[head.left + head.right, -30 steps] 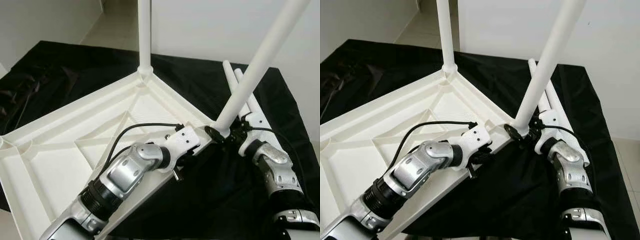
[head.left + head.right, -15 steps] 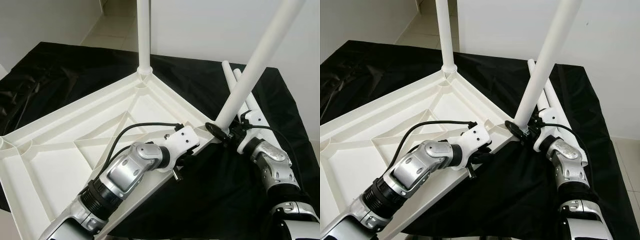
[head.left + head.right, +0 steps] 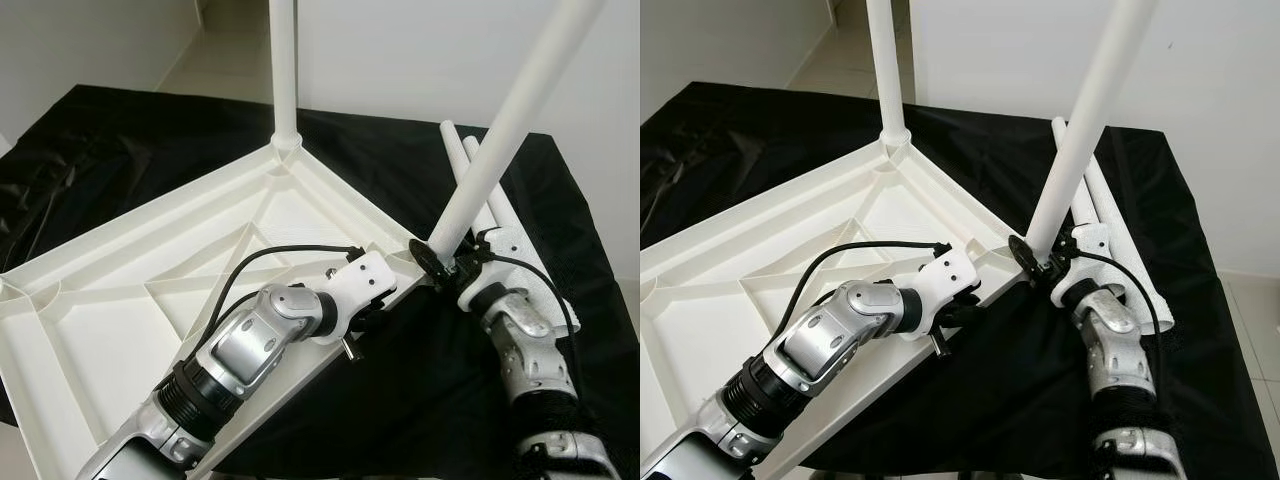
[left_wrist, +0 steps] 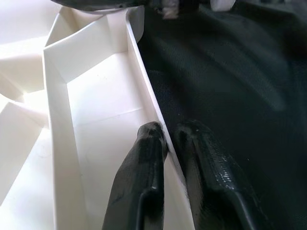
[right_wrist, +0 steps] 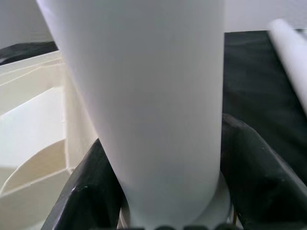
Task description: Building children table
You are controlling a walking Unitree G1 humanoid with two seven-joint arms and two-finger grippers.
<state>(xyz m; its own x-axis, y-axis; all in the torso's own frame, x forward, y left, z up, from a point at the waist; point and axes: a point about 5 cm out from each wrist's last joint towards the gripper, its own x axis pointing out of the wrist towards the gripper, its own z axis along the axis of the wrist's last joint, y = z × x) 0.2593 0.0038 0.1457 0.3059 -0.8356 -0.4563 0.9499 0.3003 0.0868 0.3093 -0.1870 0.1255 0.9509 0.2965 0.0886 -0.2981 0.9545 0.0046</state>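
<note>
Right end effector (image 3: 440, 265) shifted leftward, clamping white plastic tube leg (image 3: 505, 125) at its base; left end effector (image 4: 168, 143) pinches upturned white ribbed tabletop rim (image 4: 144, 81).

Black cloth (image 3: 130, 150) spread under everything, wrinkled, bunched at far left edge. White wall (image 3: 400, 50) behind. Pale tiled floor (image 3: 225, 60) beyond cloth at far side; strip of same floor (image 3: 1250, 320) at right edge.

Upright leg (image 3: 284, 70) blocks far corner; tabletop's (image 3: 110, 290) middle open.
</note>
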